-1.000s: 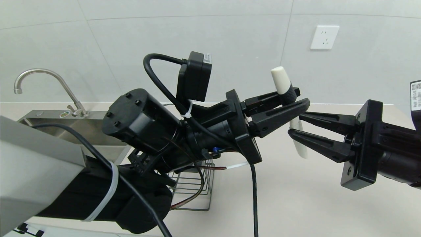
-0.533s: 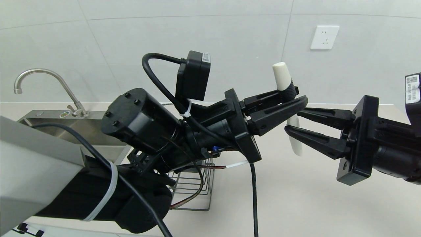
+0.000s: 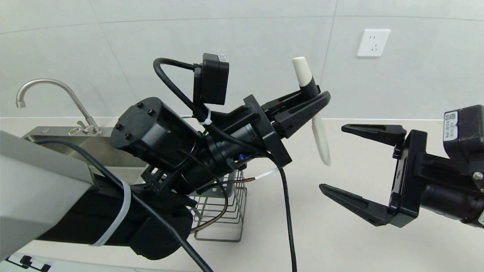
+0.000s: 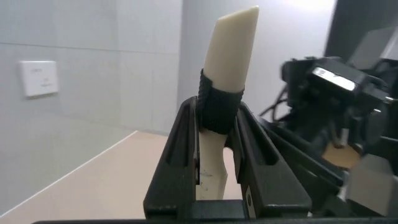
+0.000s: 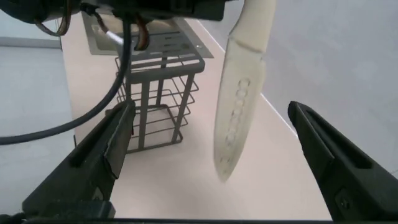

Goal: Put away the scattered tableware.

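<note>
I could make out a white sticker (image 3: 451, 121) with a square code on the camera housing behind the right hand (image 3: 332, 157), but its print was too small to read. A small oval sticker (image 3: 74, 131) sat on the rim of the sink (image 3: 56, 145), and I couldn't read that one either.

Compared with a second before, the left hand (image 3: 315, 99) had carried the knife (image 3: 320, 139) back toward the wire basket (image 3: 221, 211). The right hand had dropped a little lower, and its fingers were spread much wider than before. The wall socket (image 3: 373, 42) sat at the same place in the head view, so the camera had not moved.

The left hand (image 4: 214, 121) was pinching the cream knife (image 4: 227, 56) across the black band on its handle. The knife hung in the air over the desk (image 3: 340, 234), above the basket and off to its right. Its long axis ran close to upright, with the handle end up and leaning slightly back over the basket and the tip down. From the right wrist camera the blade (image 5: 239, 118), with its row of small holes, hung between the right hand's (image 5: 209, 109) spread fingers without touching either one, and the basket (image 5: 155, 99) stood on the desk beyond.
</note>
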